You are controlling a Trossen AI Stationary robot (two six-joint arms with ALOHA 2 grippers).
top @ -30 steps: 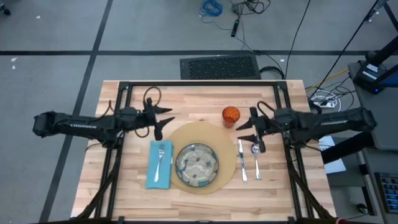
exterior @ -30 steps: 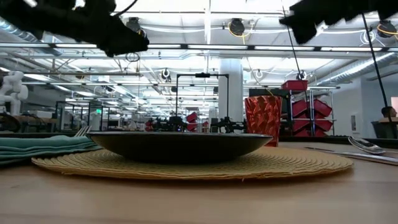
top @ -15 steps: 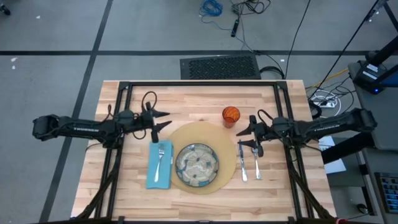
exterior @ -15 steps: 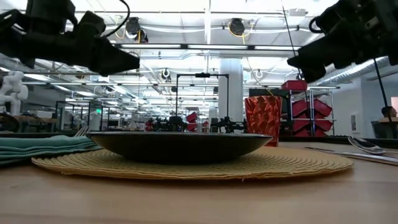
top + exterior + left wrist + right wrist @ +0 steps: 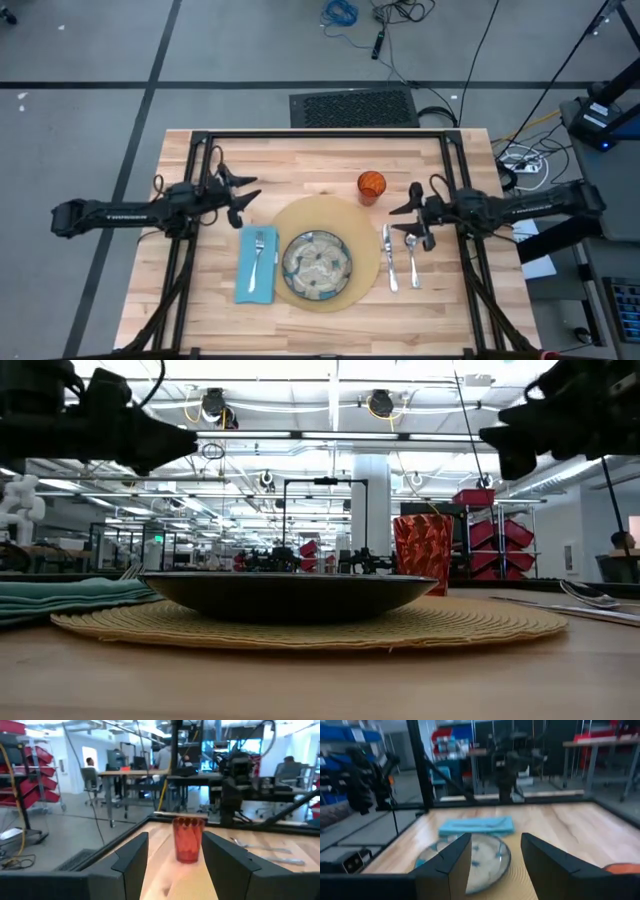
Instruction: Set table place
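the place setting looks complete on the bench: the round tan mat lies in the middle, the patterned plate sits on its near part, the blue napkin lies just left of the mat with the fork on top of it, and the knife and spoon lie side by side just right of the mat. the orange cup stands upright at the mat's far right edge.

both arms hang above the bench, clear of everything. the left gripper is over bare wood, far of the napkin, fingers apart and holding nothing. the right gripper hovers above the far ends of the knife and spoon, also parted and empty.

judging by this, the step in hand is pulling out and parking. to do it well, the arms should travel outward at this height or higher, each toward its own side. the right one needs the most care: dipping here could clip the spoon or knock the cup. the left one should avoid sweeping low over the napkin, which would drag easily and take the fork with it.
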